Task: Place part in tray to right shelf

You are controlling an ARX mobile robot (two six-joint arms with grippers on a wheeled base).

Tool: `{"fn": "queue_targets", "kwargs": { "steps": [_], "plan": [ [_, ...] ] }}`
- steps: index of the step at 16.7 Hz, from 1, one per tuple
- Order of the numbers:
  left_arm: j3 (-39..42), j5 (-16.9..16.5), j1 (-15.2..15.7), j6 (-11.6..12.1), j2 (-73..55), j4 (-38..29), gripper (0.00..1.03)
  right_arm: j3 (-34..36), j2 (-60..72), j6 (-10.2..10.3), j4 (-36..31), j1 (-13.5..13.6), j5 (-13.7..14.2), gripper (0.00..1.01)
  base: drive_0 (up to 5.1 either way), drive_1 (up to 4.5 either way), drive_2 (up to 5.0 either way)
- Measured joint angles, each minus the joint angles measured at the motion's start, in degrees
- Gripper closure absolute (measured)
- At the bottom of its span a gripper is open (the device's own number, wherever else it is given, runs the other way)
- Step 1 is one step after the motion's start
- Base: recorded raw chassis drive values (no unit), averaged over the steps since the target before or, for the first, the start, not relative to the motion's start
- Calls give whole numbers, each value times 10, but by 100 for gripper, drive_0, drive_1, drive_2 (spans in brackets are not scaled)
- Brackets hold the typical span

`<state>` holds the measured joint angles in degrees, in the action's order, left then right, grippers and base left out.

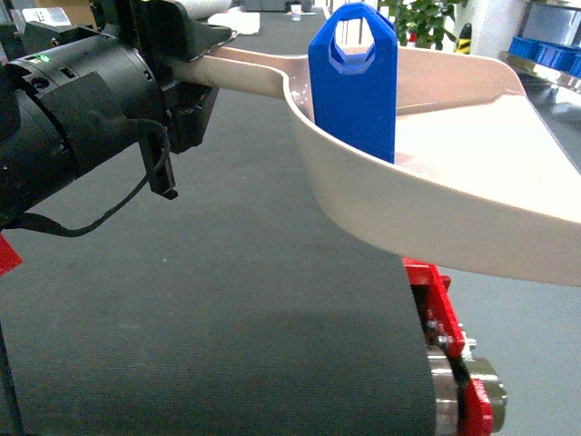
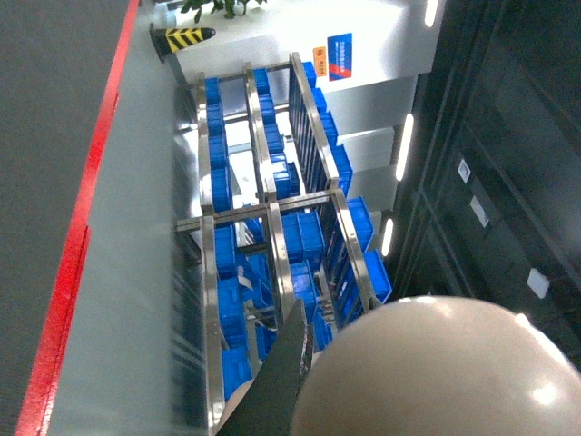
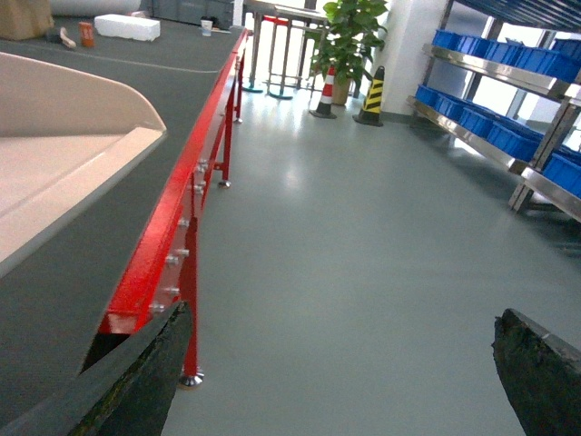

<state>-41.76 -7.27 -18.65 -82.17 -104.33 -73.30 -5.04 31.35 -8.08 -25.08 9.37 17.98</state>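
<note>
Part, a small bright-blue plastic block [image 1: 354,82], stands upright in the beige-pink plastic scoop tray [image 1: 454,209], whose handle the left gripper [image 1: 186,86] clamps (right gripper [image 3: 336,372] gapes empty); keep it level swinging toward the steel shelf [image 2: 272,227].

- A long conveyor with a dark grey belt [image 1: 227,300] ran away from the camera, edged by a red frame [image 3: 186,227] on thin red legs.
- Beside it lay a smooth grey-green floor [image 3: 363,236] that caught a soft sheen of light.
- Steel racks [image 3: 495,136] along the far side carried rows of blue crates [image 3: 472,118].
- A potted plant [image 3: 349,41] stood near a white wall, with a striped cone [image 3: 324,91] and a black-and-yellow bollard [image 3: 373,91] just beside it.
- A white box [image 3: 127,25] rested at the belt's far end.
- Long light strips [image 2: 404,145] glowed on a dark panelled surface.
</note>
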Motion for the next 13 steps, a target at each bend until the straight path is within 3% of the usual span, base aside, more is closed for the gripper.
{"fn": "queue_targets", "kwargs": {
  "steps": [13],
  "plan": [
    [0,0,0,0,0,0,90,0,0,-2,1,0,0,3,493,-197,-279]
  ]
}}
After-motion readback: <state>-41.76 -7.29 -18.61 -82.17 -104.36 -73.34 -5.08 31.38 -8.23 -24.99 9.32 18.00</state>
